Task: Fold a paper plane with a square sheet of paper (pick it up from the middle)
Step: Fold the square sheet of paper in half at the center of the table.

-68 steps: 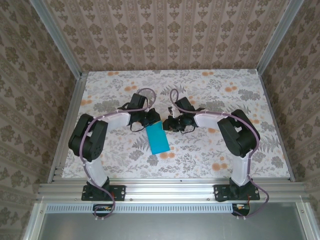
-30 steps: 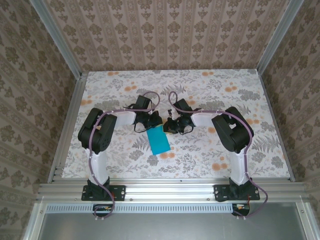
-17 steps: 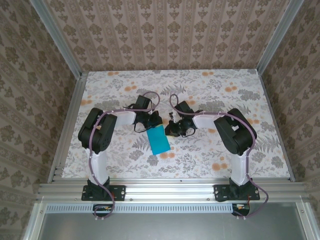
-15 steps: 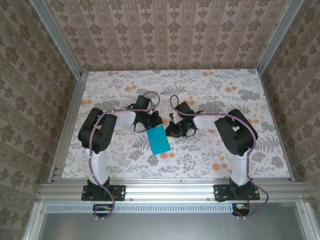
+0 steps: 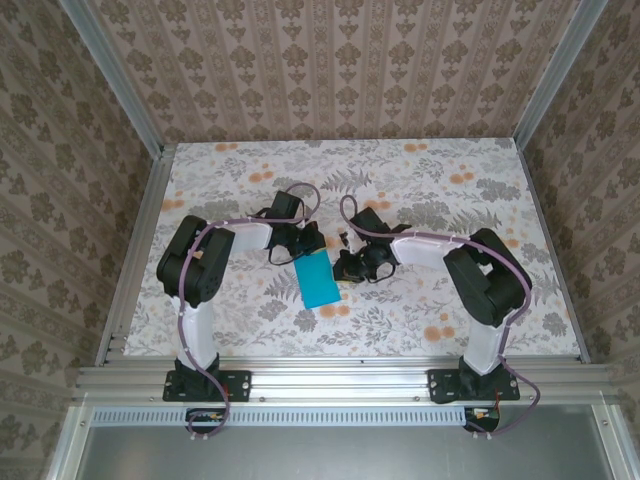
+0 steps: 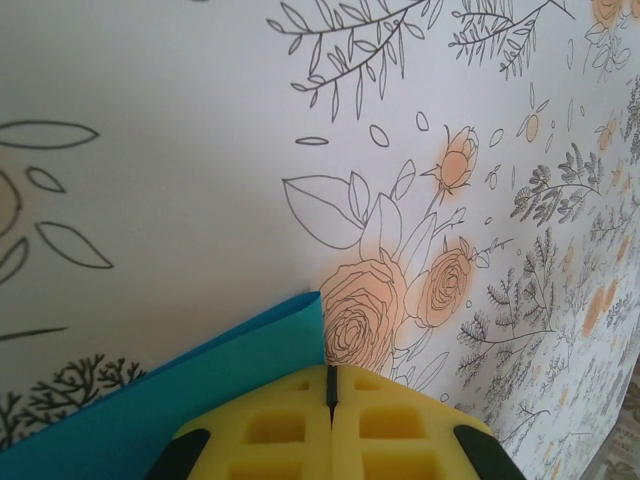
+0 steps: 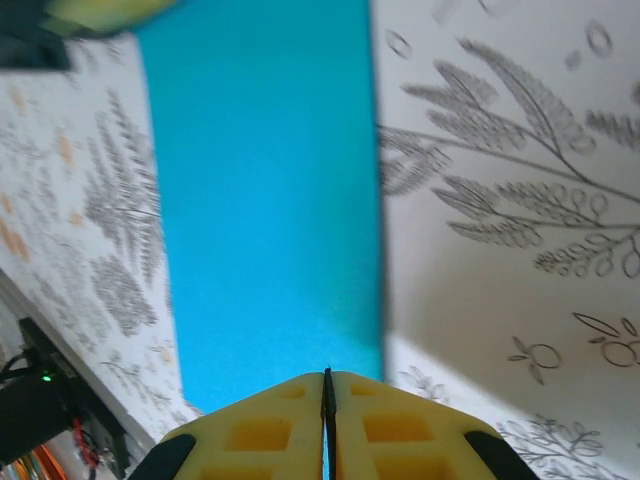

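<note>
The square sheet of paper [image 5: 318, 282] lies on the table as a narrow bright blue folded rectangle. My left gripper [image 5: 305, 248] rests at its far end, shut. In the left wrist view the yellow fingertips [image 6: 329, 376] meet over the paper's corner [image 6: 200, 390]. My right gripper [image 5: 346, 268] is at the paper's right edge. In the right wrist view its fingertips [image 7: 326, 378] are closed and a blue sliver shows in the seam. The paper [image 7: 260, 200] stretches away from them. No paper plane shape shows.
The floral tablecloth [image 5: 450, 300] covers the table, with patterned walls on three sides and an aluminium rail [image 5: 330, 375] along the near edge. Both arm bases stand on that rail. A yellow fingertip of the left gripper [image 7: 100, 10] shows at the paper's far end.
My right gripper has slid a little nearer along the paper's right edge and its elbow has swung right. The left arm and the paper have stayed in place.
</note>
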Robot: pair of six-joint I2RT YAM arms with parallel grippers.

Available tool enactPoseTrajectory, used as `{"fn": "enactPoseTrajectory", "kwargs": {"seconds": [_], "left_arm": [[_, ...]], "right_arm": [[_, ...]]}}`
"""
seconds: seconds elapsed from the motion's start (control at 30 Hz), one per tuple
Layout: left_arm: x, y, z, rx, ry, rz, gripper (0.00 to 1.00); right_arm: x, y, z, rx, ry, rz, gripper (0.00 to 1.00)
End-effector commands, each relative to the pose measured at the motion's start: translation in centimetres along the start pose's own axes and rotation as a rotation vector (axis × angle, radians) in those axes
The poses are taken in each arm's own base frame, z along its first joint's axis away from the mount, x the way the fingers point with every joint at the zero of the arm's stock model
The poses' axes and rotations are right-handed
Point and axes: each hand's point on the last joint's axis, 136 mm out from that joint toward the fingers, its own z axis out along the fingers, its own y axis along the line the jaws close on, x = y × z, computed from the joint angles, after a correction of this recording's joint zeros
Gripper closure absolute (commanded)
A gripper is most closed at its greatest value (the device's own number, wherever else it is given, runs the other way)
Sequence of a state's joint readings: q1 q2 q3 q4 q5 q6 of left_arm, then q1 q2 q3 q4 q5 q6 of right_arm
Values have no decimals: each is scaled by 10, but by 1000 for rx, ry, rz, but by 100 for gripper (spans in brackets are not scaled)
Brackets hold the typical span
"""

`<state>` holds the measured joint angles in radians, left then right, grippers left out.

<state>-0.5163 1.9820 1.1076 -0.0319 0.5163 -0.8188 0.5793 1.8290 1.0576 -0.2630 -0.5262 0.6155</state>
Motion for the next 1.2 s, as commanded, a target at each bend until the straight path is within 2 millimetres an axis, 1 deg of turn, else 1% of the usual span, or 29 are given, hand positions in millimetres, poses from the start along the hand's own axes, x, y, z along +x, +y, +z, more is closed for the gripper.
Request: {"fn": "enactPoseTrajectory", "kwargs": {"seconds": [0.0, 0.23, 0.3, 0.37, 0.43, 0.63, 0.8, 0.93, 1.17], "left_arm": [[29, 71, 17, -216, 63, -86, 95], [30, 71, 18, -214, 65, -87, 95], [29, 70, 18, -211, 63, -87, 95], [29, 70, 18, -212, 65, -86, 95], [29, 70, 18, -213, 64, -85, 95], [29, 75, 18, -229, 62, -87, 95], [28, 77, 20, -236, 63, -90, 95], [28, 79, 20, -245, 63, -93, 95], [26, 79, 19, -247, 60, -90, 95]], "right_arm": [[-26, 20, -6, -31, -74, -6, 88], [-48, 17, 21, -24, -64, 29, 89], [-49, 13, 27, -22, -56, 39, 89], [-44, 5, 33, -6, -37, 51, 89], [-37, -2, 38, 5, -15, 62, 90], [-6, -20, 41, 14, 47, 91, 90], [21, -28, 38, 3, 98, 114, 90], [43, -31, 34, -4, 132, 118, 90], [79, -40, 31, 5, 177, 138, 90]]}}
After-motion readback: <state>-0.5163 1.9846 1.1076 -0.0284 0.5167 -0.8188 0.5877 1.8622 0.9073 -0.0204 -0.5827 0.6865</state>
